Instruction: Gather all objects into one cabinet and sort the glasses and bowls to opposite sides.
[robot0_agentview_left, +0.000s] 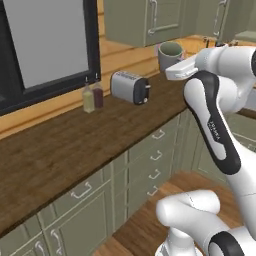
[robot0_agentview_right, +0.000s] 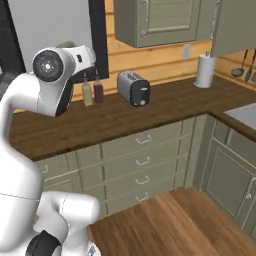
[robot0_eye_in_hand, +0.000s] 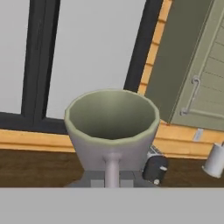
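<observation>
The tool (robot0_eye_in_hand: 112, 181) is closed on a grey mug (robot0_eye_in_hand: 112, 131), gripping it at the handle side. In the hand view the handle runs down from the mug body to the lower edge of the picture, where the grey fingers are visible at the handle's base. The mug's mouth faces the camera and its interior shows nothing inside.

In the left base view the grey mug (robot0_agentview_left: 170, 54) is held in the air at the end of the white arm, above the far end of the wooden surface (robot0_agentview_left: 75, 145) and just below the olive-green wall cabinet (robot0_agentview_left: 145, 20). It touches neither the surface nor the cabinet. The cabinet door carries a pale curved bar handle (robot0_agentview_left: 152, 15).

On the surface, a silver toaster (robot0_agentview_left: 131, 87) stands near the back wall. Two small bottles (robot0_agentview_left: 93, 96), one pale and one dark, stand side by side to the left of the toaster, in front of the dark-framed window (robot0_agentview_left: 50, 45).

In the right base view a white paper-towel roll (robot0_agentview_right: 204, 70) stands upright on the surface, well to the right of the toaster (robot0_agentview_right: 133, 88). Olive drawer units (robot0_agentview_right: 142, 160) with small handles sit below the surface.

In the hand view the toaster shows partly behind the mug's lower right edge, and the paper-towel roll (robot0_eye_in_hand: 214, 159) appears at far right.
</observation>
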